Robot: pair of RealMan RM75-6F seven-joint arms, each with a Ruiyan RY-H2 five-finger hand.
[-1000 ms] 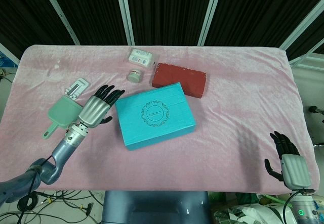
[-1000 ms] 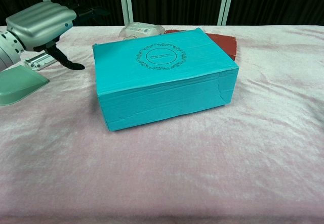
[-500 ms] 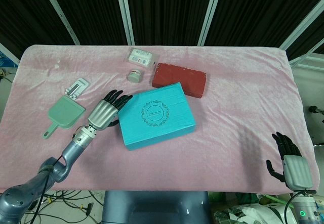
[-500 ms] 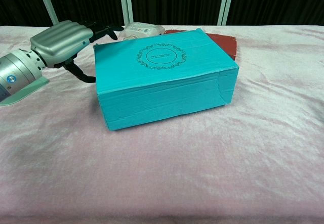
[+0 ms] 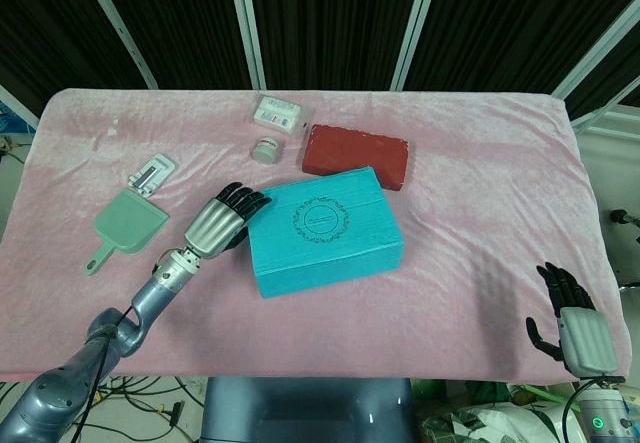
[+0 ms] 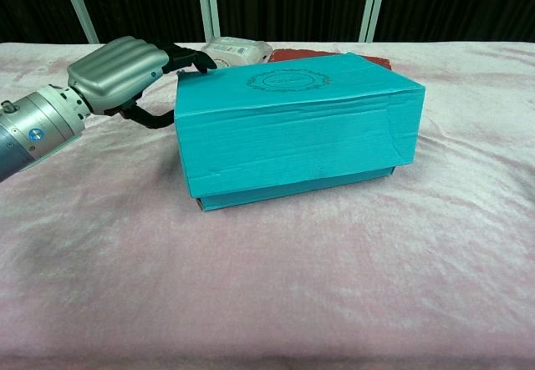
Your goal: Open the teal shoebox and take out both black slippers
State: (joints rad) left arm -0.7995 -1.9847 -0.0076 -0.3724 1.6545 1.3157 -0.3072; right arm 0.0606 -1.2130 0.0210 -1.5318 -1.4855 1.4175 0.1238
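Teal shoebox [image 5: 327,231]: sits, its lid slightly raised, near the middle of the pink cloth-covered table [image 5: 480,183], an oval ornament printed on its lid.
Left hand [image 5: 222,222]: presses against the box's left end, dark fingertips [image 6: 191,58] curled over the lid's far-left top edge; thumb low against the side, as the chest view shows. It touches the box without lifting it.
Right hand [image 5: 570,321]: hangs well apart at the near right table edge, fingers spread, holding nothing.
Red box [image 5: 356,156]: lies just beyond the shoebox.
Small round jar [image 5: 265,149]: stands left of the red box.
White packet [image 5: 277,113]: lies beyond the jar.
Green dustpan [image 5: 122,227]: lies on the left.
Slippers: not visible.
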